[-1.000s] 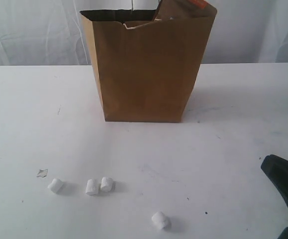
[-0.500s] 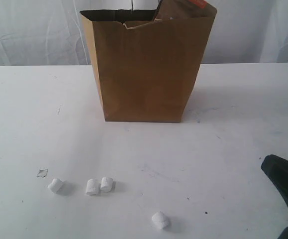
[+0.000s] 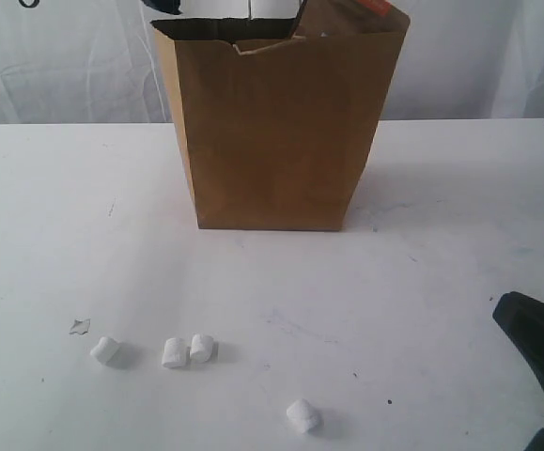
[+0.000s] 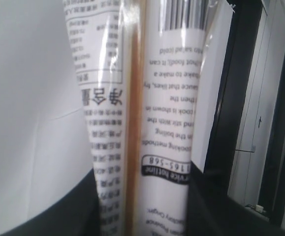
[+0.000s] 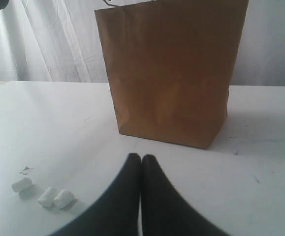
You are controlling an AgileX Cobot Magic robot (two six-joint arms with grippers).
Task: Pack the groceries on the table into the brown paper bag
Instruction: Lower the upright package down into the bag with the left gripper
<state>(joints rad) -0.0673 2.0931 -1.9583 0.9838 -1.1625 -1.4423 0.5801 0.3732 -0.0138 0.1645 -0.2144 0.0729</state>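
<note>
The brown paper bag (image 3: 276, 122) (image 5: 174, 73) stands upright at the back of the white table (image 3: 441, 282). A brown pouch (image 3: 347, 17) sticks out of its top. Several white marshmallows lie near the front edge: one (image 3: 105, 350), a touching pair (image 3: 188, 350) and one further right (image 3: 303, 415); the right wrist view shows three (image 5: 47, 196). My left gripper (image 4: 140, 172) is shut on a long noodle pack (image 4: 167, 98) with a white printed wrapper, held in the air. My right gripper (image 5: 141, 157) (image 3: 535, 352) rests shut and empty at the front right, pointing at the bag.
A small grey scrap (image 3: 80, 326) lies on the table left of the marshmallows. Dark shapes (image 3: 163, 7) show at the top edge of the exterior view, beside the bag's open mouth. White curtains hang behind the table.
Dark shapes have come into the exterior view at its top edge, left of the bag's mouth. The marshmallows, the bag and the right gripper have not moved.
</note>
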